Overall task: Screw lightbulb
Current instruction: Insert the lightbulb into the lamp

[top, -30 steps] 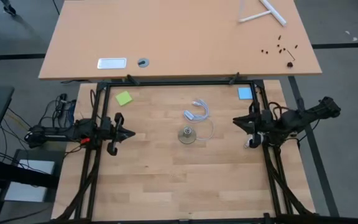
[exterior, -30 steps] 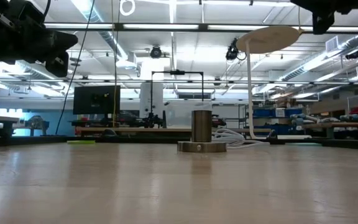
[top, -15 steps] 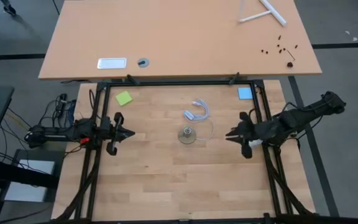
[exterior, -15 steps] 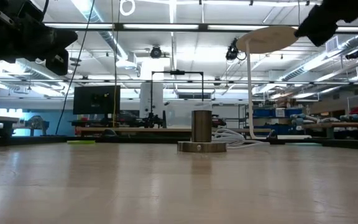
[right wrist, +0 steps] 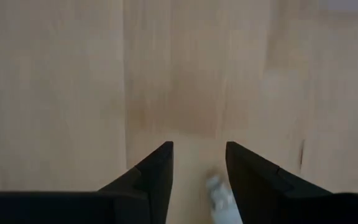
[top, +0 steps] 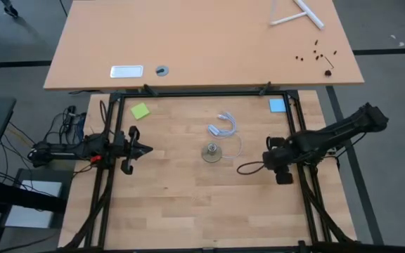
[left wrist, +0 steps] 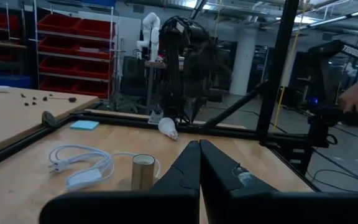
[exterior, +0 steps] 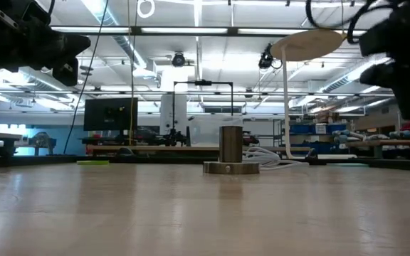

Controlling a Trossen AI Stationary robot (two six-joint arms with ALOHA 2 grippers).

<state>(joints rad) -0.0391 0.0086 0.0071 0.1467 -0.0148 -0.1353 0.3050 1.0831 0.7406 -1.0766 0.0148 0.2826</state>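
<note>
The right gripper's (right wrist: 197,165) fingers are spread with nothing held, the lightbulb (right wrist: 218,193) lying on the wooden surface (top: 188,190) just beyond the gap at the lower centre of the right wrist frame. The left gripper's (left wrist: 199,163) fingers are pressed together, empty, at the left of the high frame. Since half a second ago the right arm has been swung lower in the high frame, while the socket (top: 211,152) at the centre is unmoved.

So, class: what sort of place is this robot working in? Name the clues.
Probably a robotics lab or workshop. Shelving with red storage bins lines the wall, another robot arm stands on a far bench, and a monitor sits beyond the wooden table under long ceiling strip lights.
</note>
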